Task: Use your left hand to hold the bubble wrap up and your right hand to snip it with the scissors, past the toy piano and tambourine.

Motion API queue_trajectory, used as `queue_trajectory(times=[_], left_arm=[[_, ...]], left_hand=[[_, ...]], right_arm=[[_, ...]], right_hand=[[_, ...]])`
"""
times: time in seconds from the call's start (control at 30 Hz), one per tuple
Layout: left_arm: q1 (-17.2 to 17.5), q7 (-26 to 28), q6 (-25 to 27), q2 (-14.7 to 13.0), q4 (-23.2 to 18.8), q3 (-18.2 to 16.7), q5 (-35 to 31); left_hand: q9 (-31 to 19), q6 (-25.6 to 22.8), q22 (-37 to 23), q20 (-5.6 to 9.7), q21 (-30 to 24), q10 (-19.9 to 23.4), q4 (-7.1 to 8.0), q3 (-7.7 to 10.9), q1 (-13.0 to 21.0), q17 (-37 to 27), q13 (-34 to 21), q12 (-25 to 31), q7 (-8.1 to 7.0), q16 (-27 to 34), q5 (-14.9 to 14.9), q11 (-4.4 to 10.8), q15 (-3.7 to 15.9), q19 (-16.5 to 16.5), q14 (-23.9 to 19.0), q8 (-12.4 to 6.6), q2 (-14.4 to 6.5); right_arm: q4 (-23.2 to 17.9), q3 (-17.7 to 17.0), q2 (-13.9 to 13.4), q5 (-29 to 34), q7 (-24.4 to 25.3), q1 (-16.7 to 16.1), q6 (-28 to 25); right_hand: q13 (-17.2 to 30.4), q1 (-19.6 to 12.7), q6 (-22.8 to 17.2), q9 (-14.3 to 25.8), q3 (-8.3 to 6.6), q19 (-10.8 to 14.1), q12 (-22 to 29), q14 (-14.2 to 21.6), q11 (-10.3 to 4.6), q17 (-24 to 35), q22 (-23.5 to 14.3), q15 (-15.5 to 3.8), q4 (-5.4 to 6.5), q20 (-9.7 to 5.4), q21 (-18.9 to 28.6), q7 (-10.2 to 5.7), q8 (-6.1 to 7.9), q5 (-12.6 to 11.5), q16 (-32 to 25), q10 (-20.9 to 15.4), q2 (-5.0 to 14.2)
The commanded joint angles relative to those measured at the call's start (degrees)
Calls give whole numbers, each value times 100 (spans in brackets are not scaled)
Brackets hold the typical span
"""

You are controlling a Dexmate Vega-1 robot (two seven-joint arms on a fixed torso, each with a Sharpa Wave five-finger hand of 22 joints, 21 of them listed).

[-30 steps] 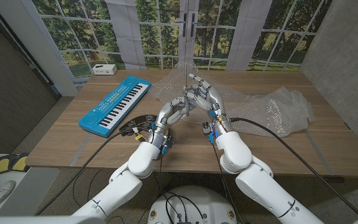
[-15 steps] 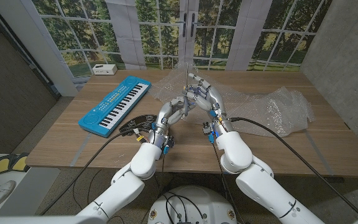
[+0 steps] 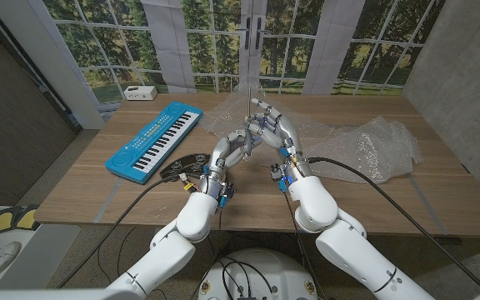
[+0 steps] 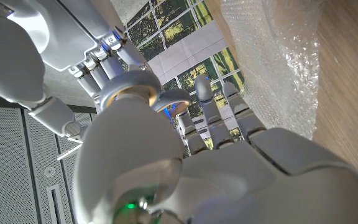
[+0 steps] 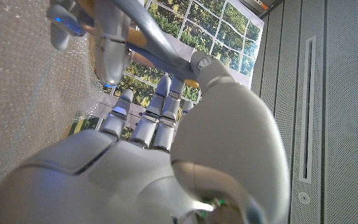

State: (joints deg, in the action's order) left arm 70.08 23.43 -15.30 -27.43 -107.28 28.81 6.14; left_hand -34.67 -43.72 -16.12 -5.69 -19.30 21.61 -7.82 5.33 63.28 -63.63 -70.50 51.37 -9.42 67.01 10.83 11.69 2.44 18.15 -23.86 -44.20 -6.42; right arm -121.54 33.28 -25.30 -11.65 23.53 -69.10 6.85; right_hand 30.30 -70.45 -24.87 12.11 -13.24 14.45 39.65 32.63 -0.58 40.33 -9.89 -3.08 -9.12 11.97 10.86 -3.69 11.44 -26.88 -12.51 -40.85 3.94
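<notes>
While both hands meet over the bubble wrap [image 3: 340, 142] mid-worktop, my left hand [image 3: 233, 148] grips scissors. I can't tell what my right hand [image 3: 275, 133] grips.

no legible text, labels or numbers, toy piano [image 3: 154, 139] markings too small to read

Pretty even bright light all round, barely any shadows on the table [image 3: 90, 187], edges of the head view bend a bit, wrist views go soft up close.
</notes>
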Motion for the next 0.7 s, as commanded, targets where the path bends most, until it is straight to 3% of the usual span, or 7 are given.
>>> queue_trajectory(times=[0.03,0.2,0.37,0.43,0.53,0.7], left_arm=[[116,408,362,92,-249,13,-320],[102,359,369,91,-273,28,-239],[91,297,224,100,-220,27,-129],[93,300,202,102,-213,25,-126],[108,312,162,122,-195,18,-94],[106,305,22,156,-102,17,-56]], left_hand=[[-933,53,-59,6,-96,19,-16,-48,64,78,-58,3456,15,120,62,20,939,122,-61,-291,84],[-1139,68,-97,15,-146,52,-8,-58,97,118,-58,3616,34,212,64,19,937,141,-64,-488,68],[-1018,-42,-141,32,-212,85,71,-55,31,224,-49,3723,114,285,65,19,936,192,-165,-505,-48],[-870,-80,-191,65,-300,186,72,-57,31,178,-48,3802,138,463,60,33,942,294,-333,-438,-64],[-545,-196,-367,149,-607,482,48,-47,76,156,-53,3883,186,782,54,31,939,669,-624,-292,-84],[0,-305,-1119,414,-1499,872,0,-18,242,211,-52,3876,237,1362,42,21,948,1214,-1273,-41,-107]], right_arm=[[3,49,-14,-18,-70,-5,45],[-5,53,-22,-5,-69,-23,58],[-9,36,-28,10,-47,-28,32],[-12,31,-36,6,-52,-23,11],[-2,27,-24,-8,-40,-24,-1],[17,20,-22,-24,-41,-8,-24]], right_hand=[[18,-7,-67,33,15,38,168,-9,-884,-3,-2,-925,1,17,19,-14,-17,8,-33,-982,63],[15,-9,-67,33,18,48,167,-5,-918,-10,-2,-928,1,13,21,-16,-19,15,-37,-979,69],[25,-5,-58,33,24,48,168,-9,-932,-10,-2,-928,5,15,20,-29,-24,23,-40,-962,75],[22,-2,-47,34,28,48,166,-14,-962,-10,-2,-928,7,16,19,-40,-29,28,-41,-960,79],[22,-7,-36,34,30,-43,170,-22,-952,-21,1,-920,3,-182,-15,-51,-33,40,-39,-960,84],[19,-4,-14,34,28,-39,171,-9,-972,-34,2,-911,0,-180,-9,-49,-41,39,-36,-964,80]])
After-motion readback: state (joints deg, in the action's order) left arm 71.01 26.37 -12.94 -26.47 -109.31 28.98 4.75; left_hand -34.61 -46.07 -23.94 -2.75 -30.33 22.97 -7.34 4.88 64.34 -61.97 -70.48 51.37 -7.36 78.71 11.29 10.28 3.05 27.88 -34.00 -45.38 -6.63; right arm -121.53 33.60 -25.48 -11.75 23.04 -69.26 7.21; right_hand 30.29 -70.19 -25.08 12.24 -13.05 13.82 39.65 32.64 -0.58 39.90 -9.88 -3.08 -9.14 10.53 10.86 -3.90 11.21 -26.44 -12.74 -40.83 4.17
